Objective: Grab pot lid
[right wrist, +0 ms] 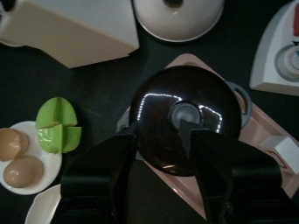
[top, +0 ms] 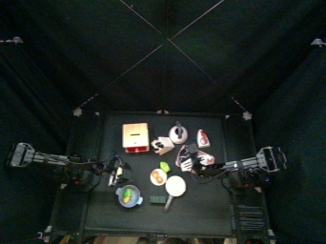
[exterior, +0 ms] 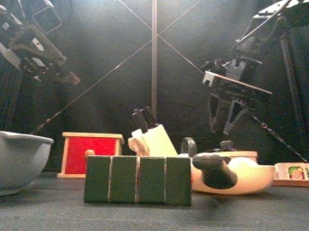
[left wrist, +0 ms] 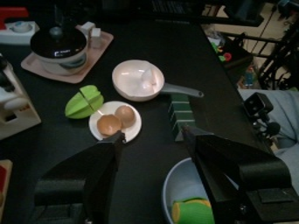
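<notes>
The pot lid (right wrist: 158,103) is a dark glass dome with a grey knob, sitting on a pot on a pink tray (right wrist: 251,144). My right gripper (right wrist: 173,140) hangs just above it, open and empty, with the right jaw's tip over the knob. In the top view this gripper (top: 204,160) is over the tray, and in the front view (exterior: 229,113) it hangs at the right. The pot and lid also show in the left wrist view (left wrist: 59,44). My left gripper (left wrist: 158,144) is open and empty above a grey bowl (left wrist: 187,175).
A white knife block (right wrist: 70,31), a white kettle (right wrist: 177,16) and a white appliance (right wrist: 281,52) stand around the tray. A plate with eggs (left wrist: 117,122), a green piece (left wrist: 82,101), a white pan (left wrist: 140,79) and a dark green block (exterior: 136,179) lie nearby. A red box (top: 133,136) is at the back left.
</notes>
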Available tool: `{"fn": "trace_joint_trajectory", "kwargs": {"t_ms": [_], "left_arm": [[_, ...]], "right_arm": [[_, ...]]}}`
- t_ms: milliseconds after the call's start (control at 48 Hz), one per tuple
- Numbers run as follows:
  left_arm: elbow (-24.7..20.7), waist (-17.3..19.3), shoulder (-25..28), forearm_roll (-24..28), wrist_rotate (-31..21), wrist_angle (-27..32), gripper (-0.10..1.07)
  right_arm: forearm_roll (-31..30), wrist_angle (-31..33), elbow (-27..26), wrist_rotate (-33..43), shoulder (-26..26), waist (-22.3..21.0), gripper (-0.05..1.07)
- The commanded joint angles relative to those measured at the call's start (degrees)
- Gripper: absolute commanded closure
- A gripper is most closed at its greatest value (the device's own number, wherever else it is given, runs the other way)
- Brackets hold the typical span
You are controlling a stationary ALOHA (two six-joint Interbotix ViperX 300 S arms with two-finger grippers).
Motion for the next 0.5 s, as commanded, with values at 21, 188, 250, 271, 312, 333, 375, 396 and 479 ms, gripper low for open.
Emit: {"fn": "trace_joint_trajectory", "kwargs": {"t_ms": [21,188,250,271,312,333,375,396,479], "left_arm": [[1.14,-0.26,0.09,-2.46,1.05,-1.41,0.07],[3.69,-0.62,-0.44,-7.73,1.76,-4.92,0.07],[4.13,-0.7,-0.53,-9.23,2.72,-7.21,0.07],[4.22,-0.79,-0.53,-9.23,2.99,-7.91,0.07],[4.39,-0.7,-0.62,-9.14,4.13,-9.05,0.07],[4.39,-0.79,-0.62,-9.05,4.83,-9.58,0.07],[4.39,-0.7,-0.62,-8.88,6.68,-10.55,0.07],[4.48,-0.7,-0.53,-8.61,8.09,-11.07,0.07],[5.1,-0.53,-0.62,-9.14,11.95,-11.34,0.07]], "right_arm": [[1.32,2.72,-2.02,-0.26,0.18,-0.26,0.23],[1.93,5.27,-3.69,0.09,1.23,-0.44,0.23],[2.02,5.62,-4.22,-0.09,2.11,-0.44,0.23],[2.02,5.71,-4.31,0.0,2.37,-0.35,0.23],[2.02,6.06,-4.39,-0.09,2.81,-0.53,0.23],[2.02,6.24,-4.48,-0.09,3.08,-0.53,0.23],[2.02,6.33,-4.57,-0.18,3.6,-0.79,0.23],[2.02,6.33,-4.57,-0.26,3.87,-0.97,0.23],[2.02,6.5,-4.48,-0.35,4.31,-1.41,0.23]]}}
